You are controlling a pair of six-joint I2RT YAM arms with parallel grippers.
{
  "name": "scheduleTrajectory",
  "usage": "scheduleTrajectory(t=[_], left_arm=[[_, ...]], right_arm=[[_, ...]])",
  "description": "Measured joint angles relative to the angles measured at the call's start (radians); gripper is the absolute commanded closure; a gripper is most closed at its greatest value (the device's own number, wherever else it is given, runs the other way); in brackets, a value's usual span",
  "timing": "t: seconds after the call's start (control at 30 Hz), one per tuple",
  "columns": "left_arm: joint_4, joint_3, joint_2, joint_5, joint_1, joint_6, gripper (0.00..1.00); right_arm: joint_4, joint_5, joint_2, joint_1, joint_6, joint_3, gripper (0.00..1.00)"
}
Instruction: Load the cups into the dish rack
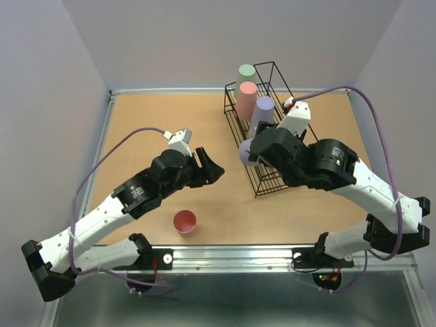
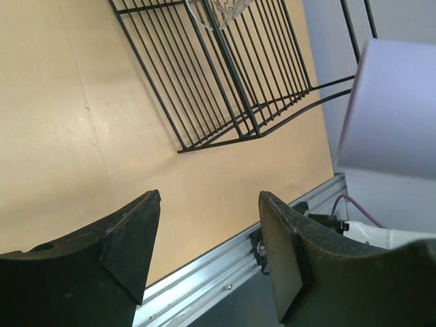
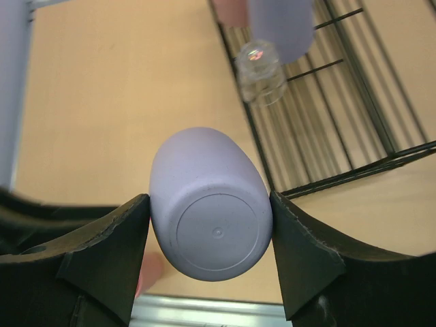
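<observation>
**Lavender cup in transit at the dish rack's near end**

Top external. Right end effector (image 1: pixel 255 151): clamped on the held lavender cup (image 1: pixel 246 151), at the near left corner of the dish rack (image 1: pixel 271 178). Beyond it, in the rack: racked lavender cup (image 1: pixel 262 110), salmon cup (image 1: pixel 245 99), green cup (image 1: pixel 246 73). Left end effector (image 1: pixel 208 167): fingers spread, empty, over the worktop (image 1: pixel 150 116). Behind it, towards the bases: loose red cup (image 1: pixel 184 222), mouth up.

Left wrist. Ahead: bare worktop and the rack's corner wires. Far right: the held lavender cup.

Right wrist. The cup's base faces you, with both pads on its sides. Just ahead, inside the wires: clear cup (image 3: pixel 261 71). You should lift over the rim wire and set down short of the clear cup. The rim and that cup are the likely snags.
</observation>
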Motion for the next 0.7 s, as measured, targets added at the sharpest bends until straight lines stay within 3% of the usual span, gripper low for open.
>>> scheduleTrajectory(t=[0.23, 0.43, 0.7], left_arm=[[-0.001, 0.001, 0.01, 0.005, 0.022, 0.038, 0.32], [-0.007, 0.013, 0.038, 0.014, 0.038, 0.067, 0.33], [-0.018, 0.013, 0.014, 0.02, 0.043, 0.076, 0.34]], right_arm=[[-0.041, -0.039, 0.062, -0.292, -0.159, 0.067, 1.0], [-0.018, -0.209, 0.089, -0.514, -0.324, 0.078, 1.0], [0.044, -0.365, 0.113, -0.542, -0.367, 0.039, 1.0]])
